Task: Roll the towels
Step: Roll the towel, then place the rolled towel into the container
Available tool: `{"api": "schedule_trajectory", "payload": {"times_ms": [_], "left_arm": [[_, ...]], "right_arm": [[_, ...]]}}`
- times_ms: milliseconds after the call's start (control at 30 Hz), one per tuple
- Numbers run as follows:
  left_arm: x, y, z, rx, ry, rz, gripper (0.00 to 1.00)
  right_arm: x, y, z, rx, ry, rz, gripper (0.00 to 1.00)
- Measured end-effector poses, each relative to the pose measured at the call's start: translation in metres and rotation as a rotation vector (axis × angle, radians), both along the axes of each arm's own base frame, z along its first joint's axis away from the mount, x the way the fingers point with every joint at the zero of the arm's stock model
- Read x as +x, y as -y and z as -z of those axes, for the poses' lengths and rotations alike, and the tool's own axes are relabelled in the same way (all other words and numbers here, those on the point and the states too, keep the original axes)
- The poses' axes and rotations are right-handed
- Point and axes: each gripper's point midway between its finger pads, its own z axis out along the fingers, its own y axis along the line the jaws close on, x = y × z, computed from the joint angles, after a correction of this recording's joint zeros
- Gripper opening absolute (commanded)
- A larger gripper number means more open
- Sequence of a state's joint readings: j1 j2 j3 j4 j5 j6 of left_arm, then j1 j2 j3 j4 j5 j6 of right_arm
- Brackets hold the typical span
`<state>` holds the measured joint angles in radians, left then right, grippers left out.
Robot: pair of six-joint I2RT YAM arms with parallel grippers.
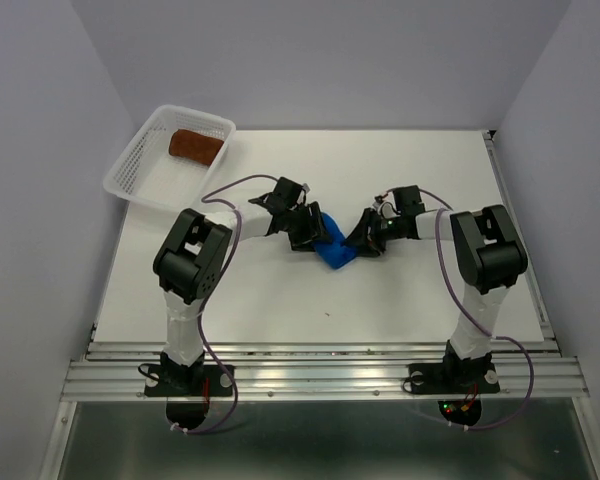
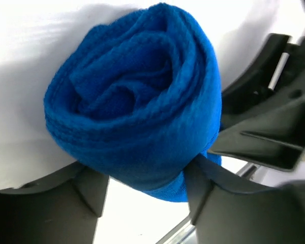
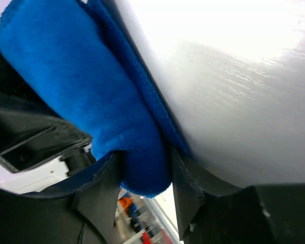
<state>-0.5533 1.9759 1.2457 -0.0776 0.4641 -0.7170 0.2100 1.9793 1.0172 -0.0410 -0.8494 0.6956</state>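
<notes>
The blue towel (image 1: 333,250) is a tight roll at the middle of the table, held between both grippers. My left gripper (image 1: 310,236) comes at it from the left. In the left wrist view the roll's spiral end (image 2: 137,101) faces the camera and the fingers (image 2: 206,193) press against its lower sides. My right gripper (image 1: 358,243) comes from the right. Its fingers (image 3: 104,185) pinch the other end of the roll (image 3: 91,96), which narrows between them. The rust-brown towel (image 1: 195,146) lies rolled in the white mesh basket (image 1: 140,180) at the back left.
The basket overhangs the table's back left corner. The two grippers nearly touch across the roll. A metal rail (image 1: 320,375) runs along the near edge by the arm bases.
</notes>
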Motion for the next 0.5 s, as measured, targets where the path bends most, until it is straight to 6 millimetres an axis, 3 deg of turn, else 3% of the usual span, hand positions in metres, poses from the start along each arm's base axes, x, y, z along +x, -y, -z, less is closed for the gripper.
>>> {"api": "schedule_trajectory", "payload": {"times_ms": [200, 300, 333, 500], "left_arm": [[0.015, 0.015, 0.002, 0.039, 0.027, -0.021, 0.32], [0.020, 0.020, 0.002, 0.051, 0.046, -0.025, 0.05], [0.020, 0.021, 0.002, 0.055, 0.046, -0.025, 0.00], [0.022, 0.022, 0.001, 0.058, 0.055, -0.026, 0.00]], "right_arm": [[0.007, 0.013, -0.016, -0.110, 0.123, 0.008, 0.57], [0.010, 0.022, -0.033, -0.166, 0.200, 0.027, 0.59], [0.011, 0.026, -0.041, -0.188, 0.234, 0.040, 0.60], [0.009, 0.049, -0.090, -0.289, 0.398, 0.136, 0.75]]}}
